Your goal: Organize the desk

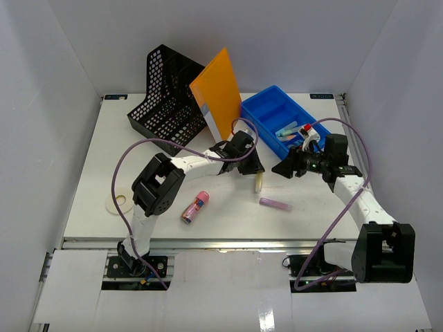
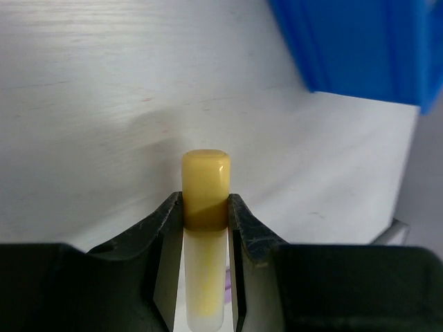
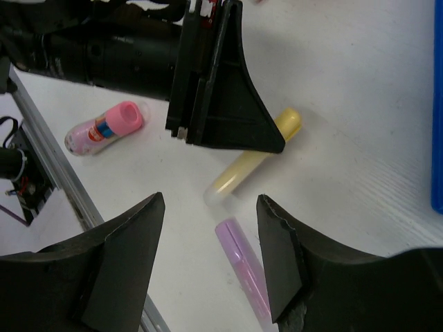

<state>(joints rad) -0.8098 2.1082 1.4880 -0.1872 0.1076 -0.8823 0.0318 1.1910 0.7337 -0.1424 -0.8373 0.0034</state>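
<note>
Spanning the enclosure left to right, the white surface point(image 1: 97, 166), with an aluminium rail along its near edge, carries a pale ring point(image 1: 119, 202), black mesh holder point(image 1: 166, 97), pink glue stick point(image 1: 195, 207) and orange folder point(image 1: 218, 90). The left pincer point(image 2: 205, 207) clamps a yellow tube point(image 2: 205, 169). A purple tube point(image 1: 275, 204) lies near the right pincer point(image 3: 210, 207), its jaws apart, beside the blue tray point(image 1: 266, 111).

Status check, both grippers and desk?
Left gripper shut on yellow capped tube. Right gripper open over purple tube on white flat desk. Pink glue stick loose nearby.
</note>
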